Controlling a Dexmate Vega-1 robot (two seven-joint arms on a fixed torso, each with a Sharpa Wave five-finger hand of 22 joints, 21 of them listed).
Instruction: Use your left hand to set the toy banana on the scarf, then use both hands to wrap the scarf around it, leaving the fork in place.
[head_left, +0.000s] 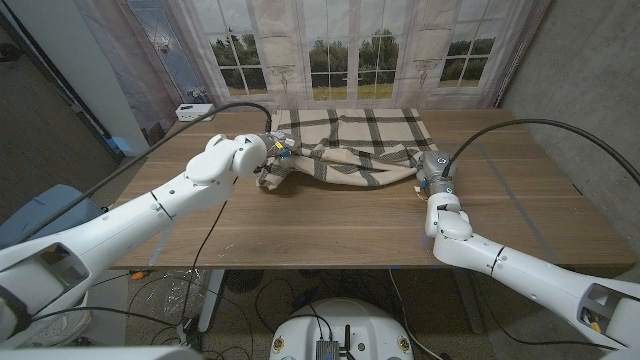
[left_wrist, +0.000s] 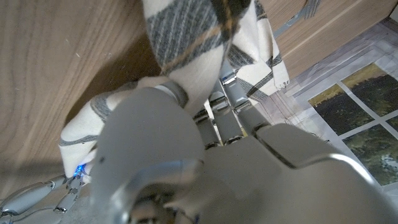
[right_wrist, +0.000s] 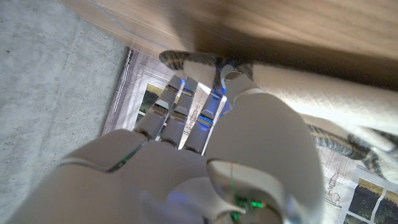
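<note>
Between the fingers of the left hand (head_left: 268, 152) and the right hand (head_left: 432, 170), both closed on opposite ends of the plaid scarf (head_left: 352, 145), the cloth is kept bunched, presumably over the banana, which is hidden.

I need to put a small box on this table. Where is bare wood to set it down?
Bare wooden table runs along the near edge between the left hand and right hand, and on the right side beyond the right hand. The far middle is crowded: the cream plaid scarf lies bunched there with both hands at its ends.
</note>
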